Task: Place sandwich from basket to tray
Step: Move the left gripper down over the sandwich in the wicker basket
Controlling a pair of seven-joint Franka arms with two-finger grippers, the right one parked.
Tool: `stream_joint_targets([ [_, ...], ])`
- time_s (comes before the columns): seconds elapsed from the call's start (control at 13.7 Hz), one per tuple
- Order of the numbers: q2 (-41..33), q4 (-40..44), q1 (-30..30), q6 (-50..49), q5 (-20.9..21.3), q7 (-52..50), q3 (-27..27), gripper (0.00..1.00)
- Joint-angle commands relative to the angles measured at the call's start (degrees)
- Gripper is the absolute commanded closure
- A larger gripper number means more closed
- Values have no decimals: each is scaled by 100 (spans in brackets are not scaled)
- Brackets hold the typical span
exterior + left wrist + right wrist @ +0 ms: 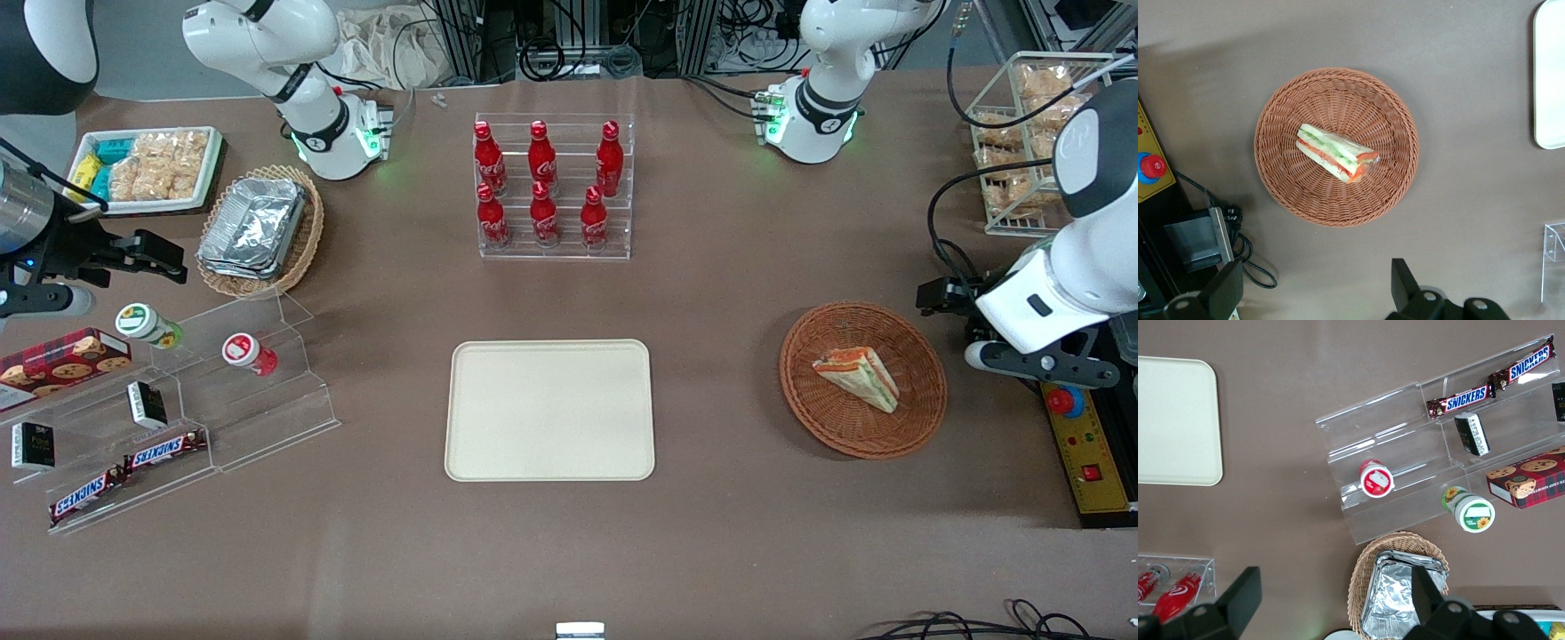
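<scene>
Reddish-brown wicker forms the round basket (862, 380) that sits on the brown worktop (711, 293) toward the working arm's end. Inside it lies the sandwich (857, 377), a wrapped triangular wedge resting on its side near the middle of the basket floor, with pale bread and red and green filling layers showing along its cut face (1336, 153). It touches nothing but the weave beneath it.

Just beside the basket, toward the middle of the worktop, lies the cream tray (549, 410), flat and bare, with a strip of brown surface between the two. One rounded corner of the tray (1549, 73) also shows at the edge of the left wrist view.

From that wrist camera, the claw (1317, 293) hangs above the worktop just off the basket's rim, not over the sandwich. Its two dark fingers (1403, 287) are spread wide apart, released, with nothing between them and nothing touching them.

Farther from the front camera than the tray stands a clear stepped rack holding six red bottles (551, 187). A yellow control box with a red button (1086, 444) sits at the worktop's edge near the basket.
</scene>
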Motion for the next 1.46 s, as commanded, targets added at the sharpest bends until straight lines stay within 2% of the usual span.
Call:
stream_joint_targets([
  [0.0, 90, 183, -4, -112, -56, -107, -4, 0],
  [0.22, 160, 200, -21, -120, -57, -134, -4, 0],
  [0.37, 231, 140, -48, -68, 92, -518, -4, 0],
  [0.51, 248, 34, -74, 55, 224, -1465, -4, 0],
  [0.66, 222, -325, -5, 309, 111, -2283, 5, 0],
  [0.95, 178, -1449, 101, 1836, 111, -4031, 31, 0],
  [1.39, 336, -2136, 146, 2531, 198, -6660, 49, 0],
])
